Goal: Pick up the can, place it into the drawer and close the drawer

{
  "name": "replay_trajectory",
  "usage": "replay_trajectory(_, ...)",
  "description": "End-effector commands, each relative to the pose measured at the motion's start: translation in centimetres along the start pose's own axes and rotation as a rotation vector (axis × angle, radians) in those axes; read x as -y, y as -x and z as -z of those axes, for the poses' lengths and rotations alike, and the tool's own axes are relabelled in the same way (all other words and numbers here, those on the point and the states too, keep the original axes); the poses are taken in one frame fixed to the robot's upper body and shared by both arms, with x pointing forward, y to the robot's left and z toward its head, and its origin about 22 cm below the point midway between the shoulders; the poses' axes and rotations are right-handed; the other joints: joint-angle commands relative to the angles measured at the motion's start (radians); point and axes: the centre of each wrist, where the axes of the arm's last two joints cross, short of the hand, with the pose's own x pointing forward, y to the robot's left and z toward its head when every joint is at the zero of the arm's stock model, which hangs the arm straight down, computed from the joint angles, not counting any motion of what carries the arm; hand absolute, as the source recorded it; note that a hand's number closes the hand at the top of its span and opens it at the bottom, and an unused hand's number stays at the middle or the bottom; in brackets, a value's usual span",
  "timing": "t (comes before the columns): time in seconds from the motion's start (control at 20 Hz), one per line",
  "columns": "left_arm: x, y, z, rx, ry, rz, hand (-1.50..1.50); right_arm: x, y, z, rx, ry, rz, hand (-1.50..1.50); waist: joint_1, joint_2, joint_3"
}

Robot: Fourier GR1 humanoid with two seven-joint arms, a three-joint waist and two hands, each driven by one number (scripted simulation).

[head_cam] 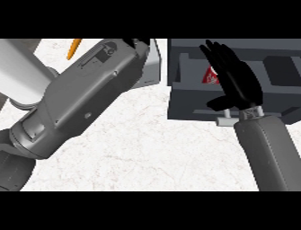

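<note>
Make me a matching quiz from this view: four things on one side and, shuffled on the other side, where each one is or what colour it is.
Things:
1. can
2. right hand
3. drawer
4. orange stick

Descriptions:
A. dark grey, open, at the view's right
B. black, fingers straight, over the drawer
C. at the view's upper left
D. red, inside the drawer, partly hidden

Pairs: 1-D, 2-B, 3-A, 4-C
</note>
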Motion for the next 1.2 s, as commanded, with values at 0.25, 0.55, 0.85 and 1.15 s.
replay_trajectory(0.25,-3.6,0.9,-0.2,-0.004,-0.021,0.018,-1.50,-5.3,3.2,2.1,-0.063,-0.019,-0.116,-1.50,-0.005,0.005,0.001)
replay_trajectory(0.55,-5.3,-0.5,-0.4,0.002,-0.023,0.006,-1.50,-7.2,3.3,3.1,-0.093,0.036,-0.154,-1.50,0.009,0.007,0.001)
replay_trajectory(0.85,-6.2,-0.8,-1.0,-0.014,-0.005,-0.001,-1.50,-6.0,5.9,4.0,-0.122,0.088,-0.175,-1.50,0.033,0.011,0.002)
replay_trajectory(1.15,-6.0,-0.9,-1.7,0.000,-0.001,-0.006,-1.50,-5.5,4.0,6.8,-0.122,0.162,-0.205,-1.50,0.042,0.019,0.002)
